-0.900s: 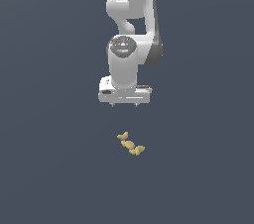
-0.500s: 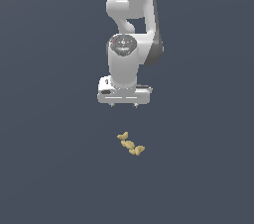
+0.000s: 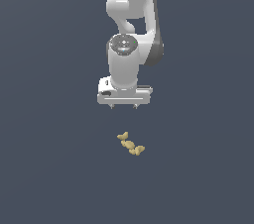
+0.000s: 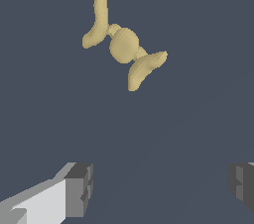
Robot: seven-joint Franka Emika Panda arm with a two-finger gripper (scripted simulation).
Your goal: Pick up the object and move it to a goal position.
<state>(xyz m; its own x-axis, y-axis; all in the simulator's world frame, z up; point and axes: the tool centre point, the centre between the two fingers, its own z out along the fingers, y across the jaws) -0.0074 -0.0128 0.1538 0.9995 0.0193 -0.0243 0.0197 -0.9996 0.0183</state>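
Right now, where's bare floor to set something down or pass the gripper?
Bare floor lies all around the object in the exterior view: on both sides and in front of it. The gripper, fingers apart, hangs above and behind it with a gap between. Only that spot is occupied.

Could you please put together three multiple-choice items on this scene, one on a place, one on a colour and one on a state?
1. Where does the tan-yellow lumpy object lie in the exterior view?
A. Below the end effector, apart from it
B. Between the fingers
C. On top of the arm

2. What colour is the surface under the object?
A. White
B. Dark blue-grey
C. Green

3. How do the end effector's fingers stand?
A. Shut on the object
B. Shut on nothing
C. Open, holding nothing

Answers:
1 A, a gap of bare surface shows between them.
2 B, both views show dark blue-grey all round.
3 C, the wrist view shows the fingers wide apart with only surface between.
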